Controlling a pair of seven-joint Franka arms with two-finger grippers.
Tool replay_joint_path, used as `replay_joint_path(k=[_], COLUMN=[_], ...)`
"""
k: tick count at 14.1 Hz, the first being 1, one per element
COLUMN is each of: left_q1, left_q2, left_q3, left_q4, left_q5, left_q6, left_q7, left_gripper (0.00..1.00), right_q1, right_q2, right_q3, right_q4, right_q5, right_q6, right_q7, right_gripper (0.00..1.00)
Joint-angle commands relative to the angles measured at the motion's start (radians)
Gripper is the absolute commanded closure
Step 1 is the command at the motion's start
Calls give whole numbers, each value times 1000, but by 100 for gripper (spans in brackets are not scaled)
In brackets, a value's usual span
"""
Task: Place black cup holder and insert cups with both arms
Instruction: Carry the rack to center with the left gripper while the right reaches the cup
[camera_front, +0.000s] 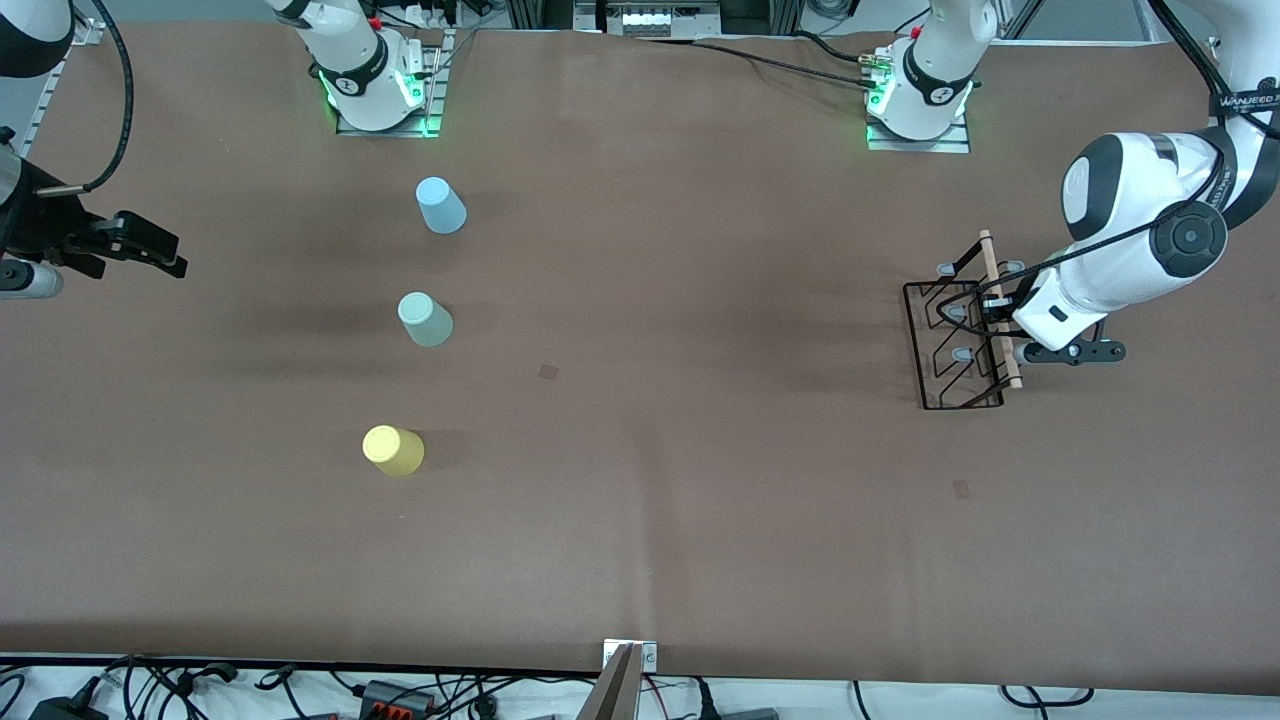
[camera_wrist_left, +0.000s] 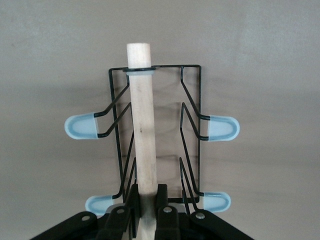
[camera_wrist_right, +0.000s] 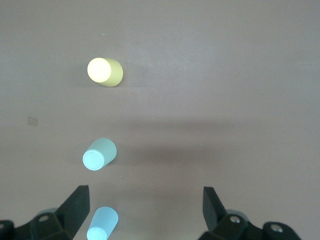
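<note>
Your left gripper (camera_wrist_left: 146, 200) is clamped on the wooden rod handle (camera_wrist_left: 141, 120) of the black cup holder (camera_front: 955, 345), which sits near the tabletop's edge at the left arm's end. Your right gripper (camera_wrist_right: 145, 200) waits (jaws spread wide, holding nothing) above the opposite edge, near the blue cup (camera_front: 440, 205), green cup (camera_front: 425, 319) and yellow cup (camera_front: 392, 450), all standing mouth-down.

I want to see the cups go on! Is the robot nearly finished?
Not nearly. Nothing is finished. The left gripper is shut on the black cup holder by its wooden handle. The right gripper waits open. The blue cup, green cup and yellow cup stand on the table, none on a peg.
</note>
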Motion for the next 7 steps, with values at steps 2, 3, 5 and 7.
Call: replay_joint_path(k=[2, 3, 5, 7], left_q1=[-31, -32, -35, -63], left_q2=[-17, 3, 49, 96], left_q3=[-90, -137, -243, -338], left_q4=[131, 182, 288, 381], left_q5=[-23, -23, -23, -23], left_q6=[-159, -198, -247, -261], left_q7=[-122, -168, -284, -387], left_gripper=[99, 99, 99, 99], right_q1=[-6, -6, -6, -8], right_q2=[-21, -21, -23, -21], right_q3=[4, 4, 4, 4], right_q4=[-19, -19, -19, -19], right_q5=[-11, -11, -11, -11], right_q6=[-5, -6, -11, -15], right_q7=[-6, -6, -8, -6], right_gripper=[0, 0, 0, 0])
